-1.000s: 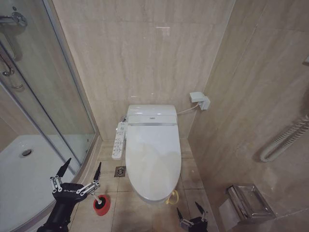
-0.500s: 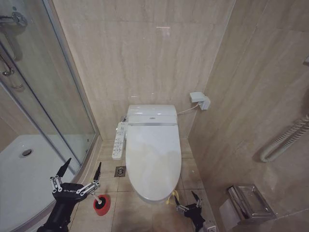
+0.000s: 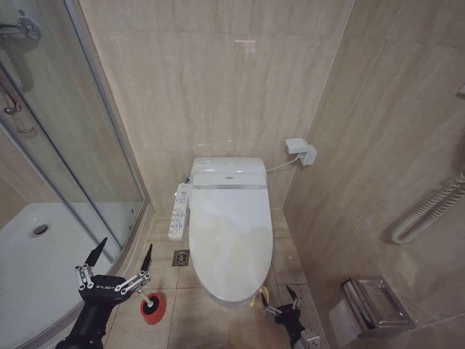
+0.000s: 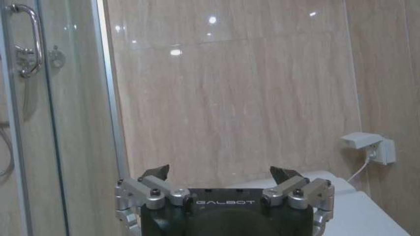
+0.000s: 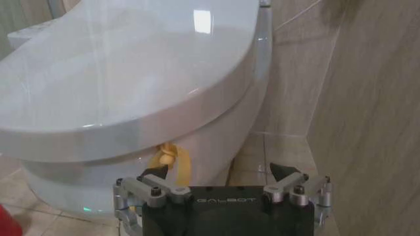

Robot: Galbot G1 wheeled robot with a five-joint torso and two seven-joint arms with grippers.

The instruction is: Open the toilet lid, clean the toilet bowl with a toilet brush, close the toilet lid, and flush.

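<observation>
The toilet lid (image 3: 231, 240) lay closed. The right hand (image 3: 278, 299), fingers spread, hung by its front edge beside the yellow loop (image 5: 169, 158). The left hand (image 3: 122, 259), spread, hovered above the toilet brush (image 3: 152, 305) on the floor.

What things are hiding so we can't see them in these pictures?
- Toilet bowl: the shut toilet lid covers the inside in the head and right wrist views.
- Toilet brush: the left gripper hides most of the handle in the head view; the red holder hides the bristles.
- Yellow loop: the right gripper covers its lower part in the right wrist view.
- Button panel: markings too small to read.
</observation>
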